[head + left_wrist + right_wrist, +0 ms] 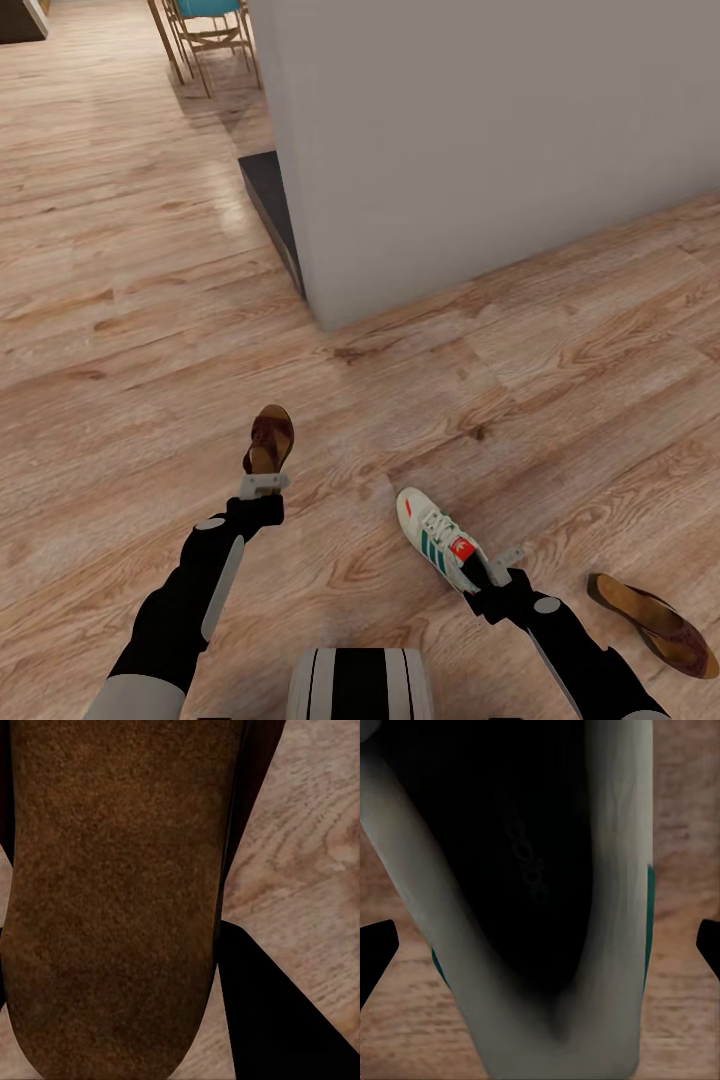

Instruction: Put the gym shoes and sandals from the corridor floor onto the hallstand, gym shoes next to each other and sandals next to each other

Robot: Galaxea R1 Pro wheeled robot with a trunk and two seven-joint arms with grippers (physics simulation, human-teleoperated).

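Note:
One brown sandal [270, 440] sticks out ahead of my left gripper [263, 485], which is shut on its heel end. In the left wrist view its tan footbed [112, 892] is very close, with a dark finger [292, 1020] beside it. A white gym shoe [438, 540] with green stripes lies on the corridor floor [150, 330], toe pointing away. My right gripper [500, 565] is at its heel, open. The right wrist view looks into the shoe's dark opening [525, 870], with the fingertips [375, 952] wide apart on either side. A second sandal [655, 625] lies on the floor to the right.
A grey wall corner [450, 140] juts out ahead, with a dark low block [268, 200] along its left side. Wooden chair legs [205, 40] stand at the far top. Open plank floor stretches to the left and ahead on the right.

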